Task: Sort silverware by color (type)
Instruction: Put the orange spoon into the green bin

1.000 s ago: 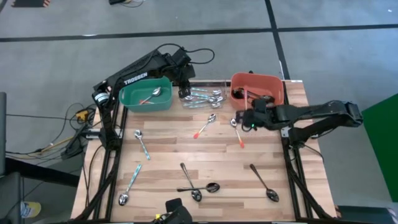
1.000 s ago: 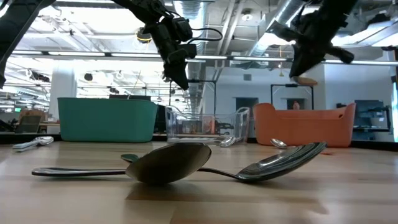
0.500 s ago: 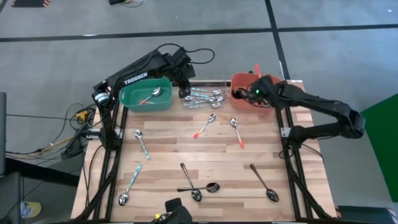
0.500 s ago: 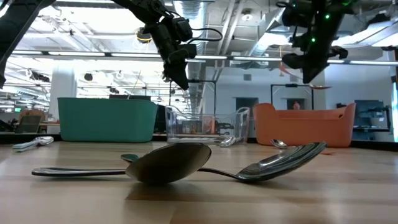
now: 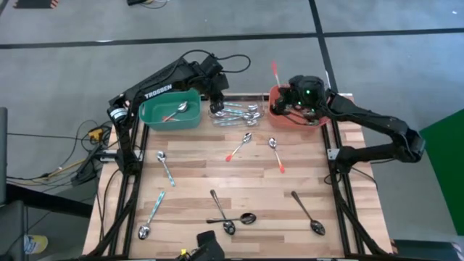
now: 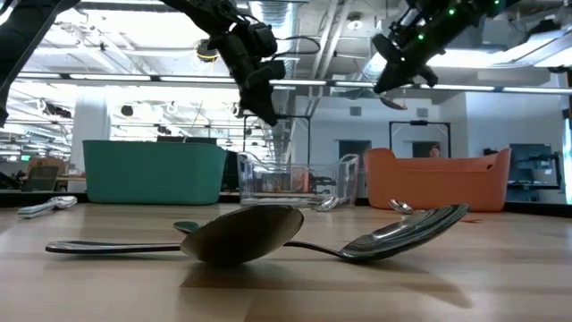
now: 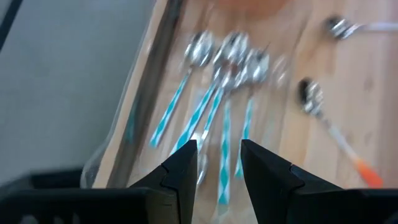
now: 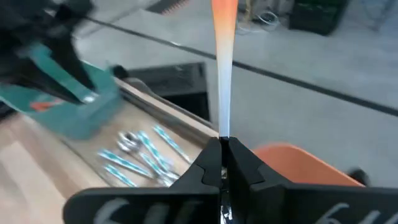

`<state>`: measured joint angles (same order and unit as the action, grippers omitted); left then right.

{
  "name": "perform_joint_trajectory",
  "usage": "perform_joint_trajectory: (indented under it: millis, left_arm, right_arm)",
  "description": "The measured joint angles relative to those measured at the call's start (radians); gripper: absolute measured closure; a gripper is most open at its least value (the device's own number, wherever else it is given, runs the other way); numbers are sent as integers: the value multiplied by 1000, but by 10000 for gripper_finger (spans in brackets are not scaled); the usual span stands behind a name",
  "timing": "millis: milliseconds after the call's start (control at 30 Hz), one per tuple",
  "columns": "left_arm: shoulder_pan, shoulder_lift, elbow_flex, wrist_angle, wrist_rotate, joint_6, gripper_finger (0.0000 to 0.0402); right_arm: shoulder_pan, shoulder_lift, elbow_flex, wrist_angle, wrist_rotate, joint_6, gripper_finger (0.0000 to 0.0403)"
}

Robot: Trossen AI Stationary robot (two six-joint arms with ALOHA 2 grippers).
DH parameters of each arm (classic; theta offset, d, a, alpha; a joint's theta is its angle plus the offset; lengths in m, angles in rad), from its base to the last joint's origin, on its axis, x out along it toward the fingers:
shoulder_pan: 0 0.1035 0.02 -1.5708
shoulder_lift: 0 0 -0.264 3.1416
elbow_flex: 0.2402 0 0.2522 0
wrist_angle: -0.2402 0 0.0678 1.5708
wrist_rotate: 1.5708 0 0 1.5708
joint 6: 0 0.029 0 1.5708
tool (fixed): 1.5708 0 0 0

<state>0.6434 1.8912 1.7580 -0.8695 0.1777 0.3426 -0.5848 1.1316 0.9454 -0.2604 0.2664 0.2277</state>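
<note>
While your right gripper (image 8: 222,163) hangs above the orange plastic bin (image 5: 313,96), its fingers are clamped on an orange-handled metal spoon (image 8: 222,68), handle pointing away from the wrist. Your left gripper (image 7: 214,163) hovers over the clear plastic bin (image 5: 237,98) beside the orange bin, fingers slightly parted and holding nothing; teal-striped spoons (image 7: 211,93) lie inside it. More spoons (image 5: 239,147) are scattered over the wooden table (image 5: 196,174) in front of the orange bin.
</note>
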Motion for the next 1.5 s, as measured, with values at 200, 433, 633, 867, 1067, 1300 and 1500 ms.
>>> perform_joint_trajectory:
  millis: [200,433,633,867,1067,1300,1500]
  left_arm:
    - [-1,0,0,152,216,0,290]
    - [-48,0,0,251,412,-27,290]
    - [-123,0,0,398,532,-115,286]
    - [-181,0,0,426,435,-152,250]
    - [-185,0,0,579,420,-417,233]
    - [-187,0,0,718,506,-531,232]
    - [-186,0,0,778,433,-557,232]
  right_arm:
    - [66,-7,0,16,-7,0,385]
    - [195,-37,0,55,17,41,385]
    - [313,-30,0,100,150,41,386]
    - [418,-34,0,139,256,44,386]
    - [440,-28,0,140,259,45,386]
    - [440,-24,0,143,260,44,386]
    - [441,-25,0,144,266,45,386]
